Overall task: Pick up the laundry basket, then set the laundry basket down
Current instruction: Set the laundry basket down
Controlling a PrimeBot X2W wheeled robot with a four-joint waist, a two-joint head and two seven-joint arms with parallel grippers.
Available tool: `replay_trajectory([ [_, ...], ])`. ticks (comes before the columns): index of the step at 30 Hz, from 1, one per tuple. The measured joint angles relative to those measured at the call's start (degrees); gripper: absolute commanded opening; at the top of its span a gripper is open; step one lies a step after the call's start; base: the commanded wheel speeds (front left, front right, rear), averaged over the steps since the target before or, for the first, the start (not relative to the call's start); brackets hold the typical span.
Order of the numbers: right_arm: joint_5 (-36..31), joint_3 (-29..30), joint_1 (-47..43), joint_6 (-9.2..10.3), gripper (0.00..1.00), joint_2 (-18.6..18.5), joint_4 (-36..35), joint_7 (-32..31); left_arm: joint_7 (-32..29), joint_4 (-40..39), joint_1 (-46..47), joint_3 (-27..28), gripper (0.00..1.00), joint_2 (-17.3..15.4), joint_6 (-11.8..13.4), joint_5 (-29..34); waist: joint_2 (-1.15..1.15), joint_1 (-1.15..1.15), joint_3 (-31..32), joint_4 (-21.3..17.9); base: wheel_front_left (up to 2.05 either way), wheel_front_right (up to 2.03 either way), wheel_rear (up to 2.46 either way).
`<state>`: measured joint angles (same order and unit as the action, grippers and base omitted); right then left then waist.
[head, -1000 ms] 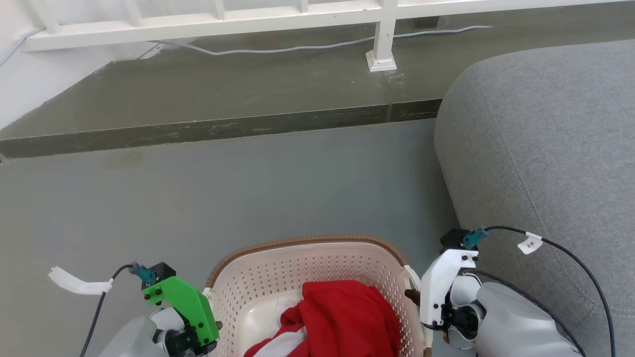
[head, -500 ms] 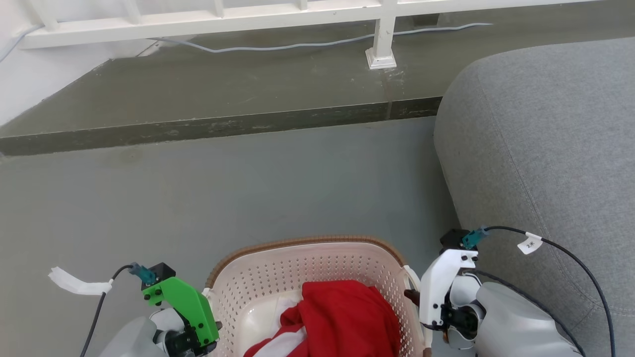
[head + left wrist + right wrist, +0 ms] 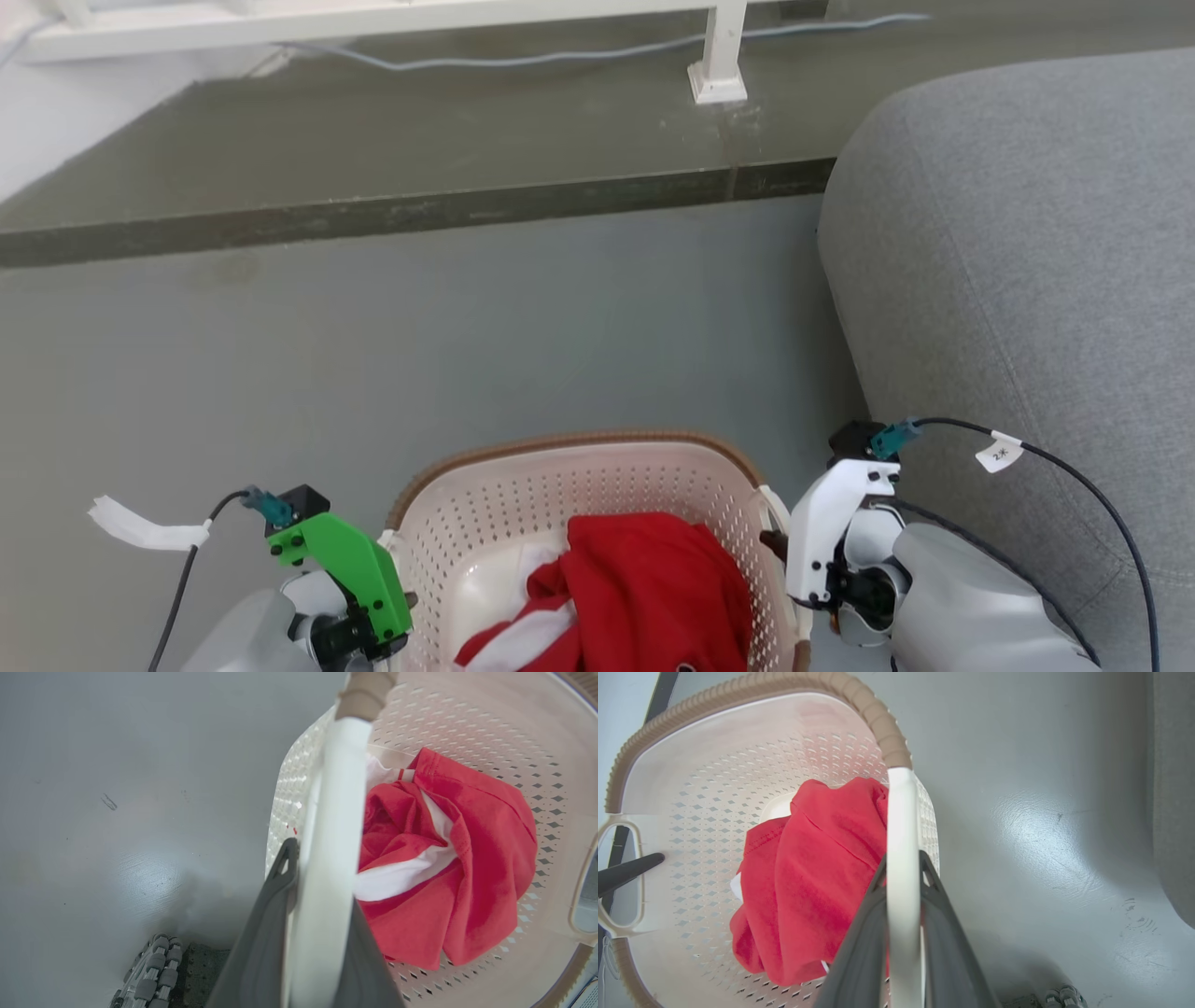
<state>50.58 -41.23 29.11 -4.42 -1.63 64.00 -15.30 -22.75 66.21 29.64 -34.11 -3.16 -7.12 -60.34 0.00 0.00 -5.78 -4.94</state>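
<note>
The laundry basket (image 3: 569, 485) is positioned over the grey floor (image 3: 467, 327), between the two arms; whether its base touches the floor cannot be determined. Its far rim faces the dark step (image 3: 373, 217) that bounds the far edge of the floor and is well apart from it; its right side is near the grey sofa (image 3: 1027, 233) at the right edge of the floor, with a strip of floor between them. Contents: one crumpled red garment (image 3: 653, 579) with a white cloth (image 3: 523, 642) folded into it, both inside the perforated walls.

Left end effector (image 3: 322, 858): pinching the left loop handle (image 3: 334, 802); in the left wrist view one dark finger (image 3: 261, 942) bears on the outer face of the white loop and the other on the inner face, next to the red garment. Right end effector (image 3: 902, 861): pinching the right loop handle (image 3: 901, 812); its fingers (image 3: 859, 952) press on either side of the white loop, tips level with each other. In the right wrist view, a dark finger tip of the left end effector projects through the opposite handle opening.

On the raised level beyond the step: the foot of a white railing post (image 3: 717, 89); a pale cable (image 3: 523, 61) lying along the level. A black cable carrying a white tag (image 3: 999, 455) runs from the right wrist across the sofa.
</note>
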Motion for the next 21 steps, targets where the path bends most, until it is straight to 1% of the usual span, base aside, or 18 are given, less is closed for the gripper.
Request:
replay_trajectory([
  [8,0.0,-0.3,2.3,0.66,0.00,0.0,-1.3,2.4,2.0,-0.5,2.9,-0.5,0.00,-0.8,0.0,0.2,0.00,0.00,-3.6,0.0,0.00,0.00,0.00],
  [9,0.0,-0.3,2.6,0.94,0.00,0.0,-1.5,2.7,2.4,-0.6,3.4,-0.6,0.00,-0.9,0.0,0.4,0.00,0.00,-4.2,0.0,0.00,0.00,0.00],
  [14,-0.1,-0.7,3.9,1.13,0.00,0.0,-2.3,4.4,4.4,-1.1,5.4,-1.6,0.00,-1.6,-0.2,2.0,0.00,0.00,-7.6,0.1,0.00,0.00,0.00],
  [16,-0.2,-1.1,4.5,1.90,0.00,0.0,-2.4,5.0,5.5,-1.3,5.7,-1.6,0.00,-1.7,-0.3,2.1,0.00,0.00,-9.1,0.1,0.00,0.00,0.00],
  [19,-0.2,-1.4,5.2,2.09,0.00,0.0,-2.6,6.1,6.7,-1.5,6.0,-1.6,0.00,-1.8,-0.3,2.3,0.00,0.00,-11.4,0.1,0.00,0.00,0.00],
  [21,-0.7,-1.6,5.7,2.87,0.00,0.0,-2.6,6.8,7.5,-1.7,6.6,-1.7,0.00,-1.8,-0.3,2.6,0.00,0.00,-13.0,0.1,0.00,0.00,0.00],
])
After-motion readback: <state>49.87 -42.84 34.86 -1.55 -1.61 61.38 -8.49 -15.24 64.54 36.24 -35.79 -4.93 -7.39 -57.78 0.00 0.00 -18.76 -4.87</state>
